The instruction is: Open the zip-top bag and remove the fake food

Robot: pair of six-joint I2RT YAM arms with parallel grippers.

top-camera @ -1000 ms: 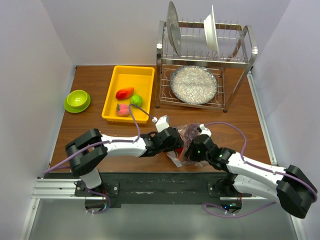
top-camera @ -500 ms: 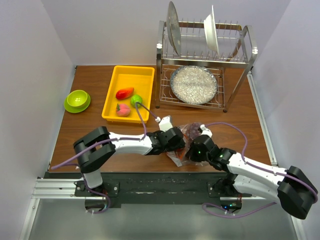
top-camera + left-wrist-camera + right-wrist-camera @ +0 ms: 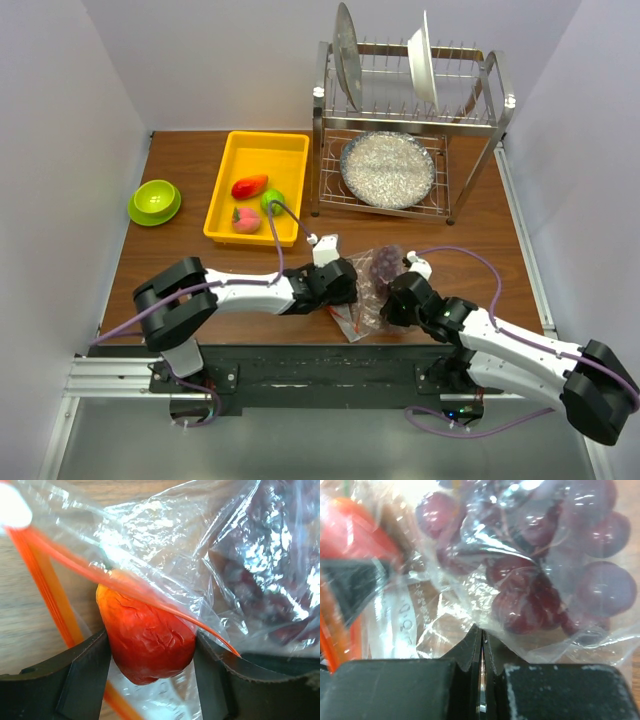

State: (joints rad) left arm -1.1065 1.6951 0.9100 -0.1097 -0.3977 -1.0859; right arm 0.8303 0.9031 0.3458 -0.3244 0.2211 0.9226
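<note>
— Where's the zip-top bag (image 3: pixel 370 285)?
— Near middle of the desk (image 3: pixel 480 235), between both arms. Right jaws clench its right side. Left jaws, entering from the left, grasp the red fake food (image 3: pixel 147 640) at its mouth.

Lab mock-kitchen — dish rack (image 3: pixel 317 150), white walls (image 3: pixel 200 60)

Two robot arms, a left arm (image 3: pixel 245 290) and a right arm (image 3: pixel 500 340), work at one table (image 3: pixel 480 250). One clear bag (image 3: pixel 372 290) at six o'clock holds two toy foods: one grape bunch (image 3: pixel 535 580) and one tomato (image 3: pixel 147 640). One yellow tray (image 3: pixel 262 160) at eleven o'clock carries three more: one orange-red piece (image 3: pixel 249 186), one green fruit (image 3: pixel 272 201) and one peach (image 3: pixel 245 219). One green bowl (image 3: pixel 154 201) sits at nine o'clock. One dish rack (image 3: pixel 320 140) at one o'clock bears two upright plates, a grey plate (image 3: pixel 347 55) and a white plate (image 3: pixel 424 60), and one silver dish (image 3: pixel 388 170).
</note>
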